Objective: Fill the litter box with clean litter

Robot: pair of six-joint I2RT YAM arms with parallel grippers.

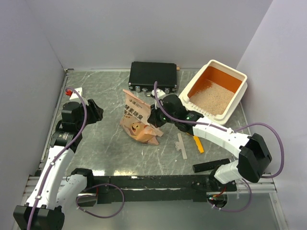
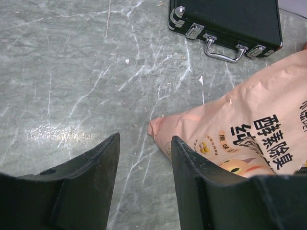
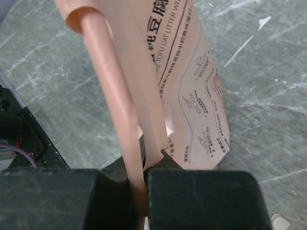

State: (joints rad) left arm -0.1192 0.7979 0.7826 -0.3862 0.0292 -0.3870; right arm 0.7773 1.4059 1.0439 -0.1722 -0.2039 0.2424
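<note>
The litter box (image 1: 242,90), cream rim and orange inside, stands at the back right with beige clean litter (image 1: 212,98) covering its near part. A crumpled peach-pink litter bag (image 1: 137,120) lies on the table's middle. My right gripper (image 1: 156,117) is shut on an edge fold of the bag (image 3: 125,120). My left gripper (image 1: 98,111) is open and empty at the left, its fingers (image 2: 194,177) well clear of the bag.
A flat black case (image 1: 153,75) lies at the back centre and shows in the left wrist view (image 2: 230,21). A yellow-orange scoop (image 1: 197,143) and a clear strip (image 1: 181,144) lie near the right arm. Walls stand close on three sides.
</note>
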